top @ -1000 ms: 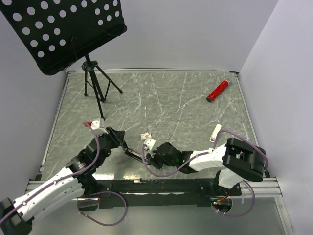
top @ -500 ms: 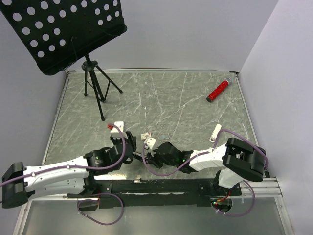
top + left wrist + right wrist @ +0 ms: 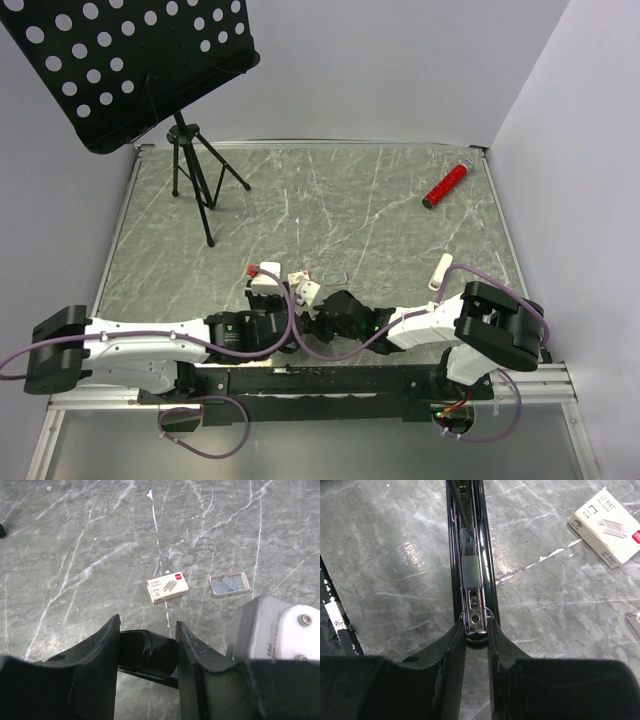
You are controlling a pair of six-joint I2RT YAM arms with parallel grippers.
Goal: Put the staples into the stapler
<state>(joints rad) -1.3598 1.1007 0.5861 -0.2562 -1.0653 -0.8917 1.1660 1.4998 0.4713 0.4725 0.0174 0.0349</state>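
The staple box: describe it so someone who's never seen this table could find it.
On the grey marbled table, look near the front edge, just beyond where the left arm and right arm meet. The staple box is a tiny cream carton with a red corner; the grey tray beside it is unprinted.

Right wrist view: the slim black bar-shaped stapler runs off the top edge; its near end shows between the fingertips of the right gripper. The small cream cardboard box, upper right, and the greyish rectangular tray, right edge, are cut off. Left wrist view: only the stapler's rounded black end shows within the left gripper; box print unreadable. Overhead view: stapler largely hidden, low centre; black perforated music-stand plate cropped upper left.
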